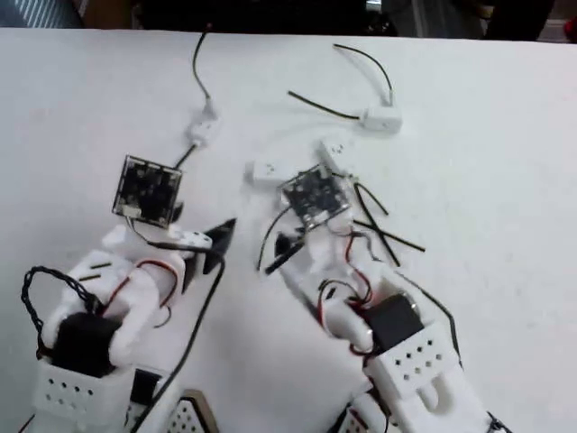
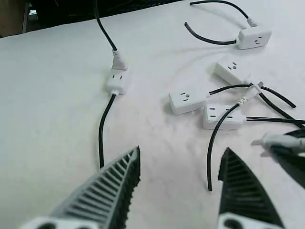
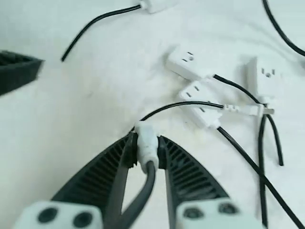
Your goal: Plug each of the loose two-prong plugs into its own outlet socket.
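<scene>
My right gripper (image 3: 147, 149) is shut on a white two-prong plug (image 3: 145, 139), its black cord running back between the fingers. Just ahead lie three white outlet sockets (image 3: 185, 59) (image 3: 200, 102) (image 3: 265, 75), and a second loose plug (image 3: 252, 110) rests on its cord between them. My left gripper (image 2: 181, 167) stands open over bare table, short of the same sockets (image 2: 186, 101) (image 2: 221, 117). The held plug (image 2: 275, 140) sits off to one side of it. From above, the left gripper (image 1: 215, 242) and right gripper (image 1: 283, 247) sit close together at mid-table.
One plug is seated in a socket (image 2: 116, 78) with black cords at both ends, also seen from above (image 1: 203, 132). A further socket (image 1: 380, 119) with a looped cord lies at the back. Loose black cords (image 1: 383, 225) cross the table beside the right arm.
</scene>
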Available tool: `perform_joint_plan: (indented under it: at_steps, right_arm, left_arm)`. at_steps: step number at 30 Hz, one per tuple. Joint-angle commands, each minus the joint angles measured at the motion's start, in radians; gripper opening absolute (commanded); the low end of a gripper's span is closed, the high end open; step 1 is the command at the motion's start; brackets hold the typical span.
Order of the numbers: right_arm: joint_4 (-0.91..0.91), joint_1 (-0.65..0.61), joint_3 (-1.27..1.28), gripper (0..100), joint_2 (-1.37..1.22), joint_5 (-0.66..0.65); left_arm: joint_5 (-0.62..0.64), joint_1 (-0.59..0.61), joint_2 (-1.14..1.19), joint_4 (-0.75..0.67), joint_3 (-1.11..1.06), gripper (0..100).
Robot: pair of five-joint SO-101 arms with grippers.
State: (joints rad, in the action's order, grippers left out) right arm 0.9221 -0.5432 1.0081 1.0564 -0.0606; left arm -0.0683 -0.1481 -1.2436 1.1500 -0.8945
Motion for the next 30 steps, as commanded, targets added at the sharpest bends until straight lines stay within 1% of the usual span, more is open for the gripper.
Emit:
perform_joint_plan:
  at_steps: [1, 5, 9, 14, 19, 24, 30]
  right_arm:
    - [-0.107, 0.114, 0.046, 1.7, 0.018, 0.011]
    - [-0.225, 0.231, 0.114, 1.7, 0.016, 0.083]
    - [-0.335, 0.335, 0.161, 1.7, 0.016, 0.160]
    - [-0.449, 0.380, 0.229, 1.7, 0.016, 0.184]
    - [-0.456, 0.390, 0.238, 1.7, 0.016, 0.184]
    - [-0.464, 0.423, 0.238, 1.7, 0.018, 0.184]
    - [-0.464, 0.427, 0.238, 1.7, 0.018, 0.184]
  left_arm:
    - [-0.049, 0.013, 0.116, -0.023, 0.034, 29]
    - [-0.071, 0.013, 0.343, -0.120, 0.052, 31]
    - [-0.166, 0.012, 0.585, -0.143, 0.184, 32]
    - [-0.347, 0.012, 0.885, -0.137, 0.440, 32]
    - [-0.554, 0.013, 1.187, -0.135, 0.701, 31]
    - [-0.723, 0.012, 1.461, -0.061, 0.990, 31]
    - [-0.827, 0.008, 1.748, 0.066, 1.355, 31]
